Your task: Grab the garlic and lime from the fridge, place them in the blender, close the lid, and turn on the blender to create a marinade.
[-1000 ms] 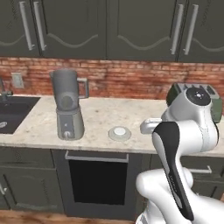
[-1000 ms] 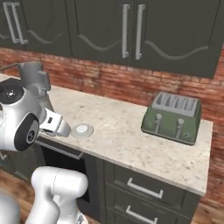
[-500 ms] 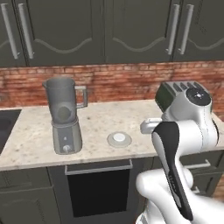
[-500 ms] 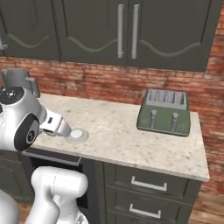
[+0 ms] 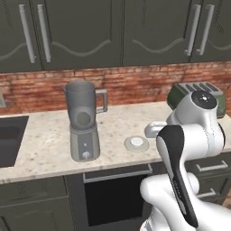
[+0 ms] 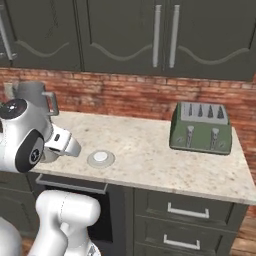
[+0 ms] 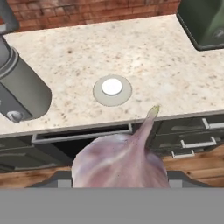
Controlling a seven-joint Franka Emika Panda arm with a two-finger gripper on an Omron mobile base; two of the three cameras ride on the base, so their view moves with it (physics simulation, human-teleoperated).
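Gripper (image 7: 120, 186) clamping garlic (image 7: 119, 159), blender (image 5: 83, 119) lidless

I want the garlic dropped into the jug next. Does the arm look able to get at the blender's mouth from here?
Probably yes. The blender stands open-topped on the counter, its lid lying beside it, and nothing stands between. The gripper holds the garlic off the counter's front edge.

Red brick backsplash (image 5: 135, 85) behind speckled beige counter (image 6: 150, 155). Dark panelled cupboards (image 5: 113, 31) with bar handles above. Dark drawers (image 6: 185, 220) below. Wooden floor (image 7: 26, 177).
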